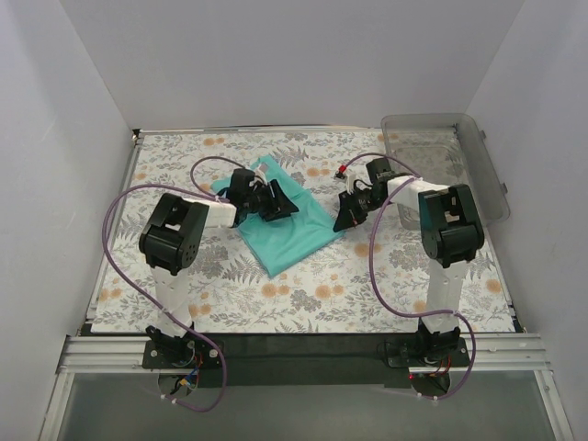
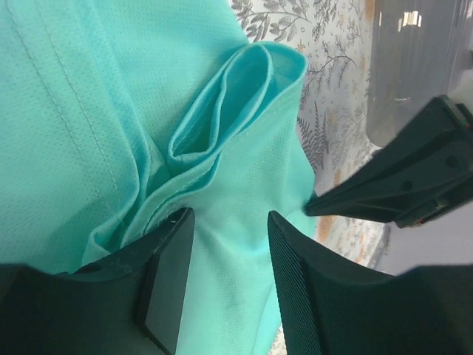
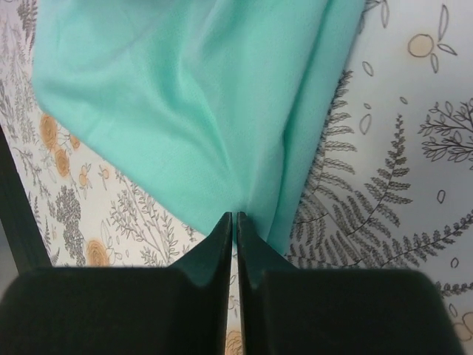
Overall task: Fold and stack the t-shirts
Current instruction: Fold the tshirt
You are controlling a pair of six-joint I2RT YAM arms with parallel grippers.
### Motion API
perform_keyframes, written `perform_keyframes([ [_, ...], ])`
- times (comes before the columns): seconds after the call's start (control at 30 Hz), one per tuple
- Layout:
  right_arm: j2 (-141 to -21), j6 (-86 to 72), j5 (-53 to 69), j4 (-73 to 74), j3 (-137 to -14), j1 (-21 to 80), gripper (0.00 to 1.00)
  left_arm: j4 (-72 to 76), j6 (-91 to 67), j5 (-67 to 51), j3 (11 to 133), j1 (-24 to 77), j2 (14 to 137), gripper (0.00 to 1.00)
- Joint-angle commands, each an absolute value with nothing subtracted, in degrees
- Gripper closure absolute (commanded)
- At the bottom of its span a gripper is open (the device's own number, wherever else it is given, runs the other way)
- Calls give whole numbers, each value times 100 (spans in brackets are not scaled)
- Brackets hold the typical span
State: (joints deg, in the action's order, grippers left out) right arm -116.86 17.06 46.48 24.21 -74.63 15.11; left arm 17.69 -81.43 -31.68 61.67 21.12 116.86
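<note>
your left hand [image 2: 229, 222] stands partly open. its two fingers [image 2: 166, 281] are apart, and teal cloth shows in the gap between them without being pinched. the pads sit low on the t-shirt [image 2: 89, 111], just below a hemmed fold [image 2: 236, 96] that is doubled over into a soft loop. stitching lines run down the cloth to the left of that fold.

your right hand [image 3: 235, 216] is drawn in to a thin slit. its tips meet the lowest point of the t-shirt's edge, where the creases in the cloth run together. you cannot tell from the wrist view whether any cloth is caught between the tips. in the left wrist view the same hand [image 2: 314, 205] comes in from the right, with its tip touching the shirt's border.

from above, the left hand [image 1: 276, 200] rests on the upper left part of the t-shirt [image 1: 294, 230], and the right hand [image 1: 349, 213] is at its right edge. the two hands are near each other, with the shirt between them.

the t-shirt lies rumpled and partly folded near the middle of the table [image 1: 276, 303], which has a fern and orange flower print. one corner of the shirt points toward the arm bases. a clear bin [image 1: 432, 119] sits at the far right corner of the table, well apart from the shirt.
</note>
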Motion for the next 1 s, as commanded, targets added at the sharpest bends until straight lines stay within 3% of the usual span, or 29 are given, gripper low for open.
perform_keyframes([
  [0.0, -10900, 2258, 5027, 2443, -7357, 1512, 89, 1556, -7114, -2884, 6302, 2057, 10786, 56],
  [0.33, -9643, 4128, 5317, 2794, -7040, 1512, 70, 907, -5248, -1678, 5117, 2057, 7851, 44],
  [0.4, -9432, 5382, 5413, 3031, -6778, 1520, 56, 826, -5011, -1967, 4590, 2065, 7246, 43],
  [0.43, -9170, 5962, 5431, 3189, -6594, 1529, 44, 800, -4958, -2125, 4396, 2074, 7060, 43],
  [0.53, -8659, 8230, 5160, 3270, -5881, 1599, 28, 765, -4764, -2505, 3588, 2223, 6207, 42],
  [0.57, -8596, 8992, 5020, 3287, -5775, 1643, 27, 739, -4572, -2609, 3403, 2302, 5996, 41],
  [0.73, -8814, 9668, 4342, 3348, -5931, 1889, 29, 415, -3790, -1998, 2708, 3476, 5037, 40],
  [0.97, -9114, 9598, 4342, 3454, -6205, 1890, 33, -746, -2655, -1021, 2997, 4517, 5711, 41],
])
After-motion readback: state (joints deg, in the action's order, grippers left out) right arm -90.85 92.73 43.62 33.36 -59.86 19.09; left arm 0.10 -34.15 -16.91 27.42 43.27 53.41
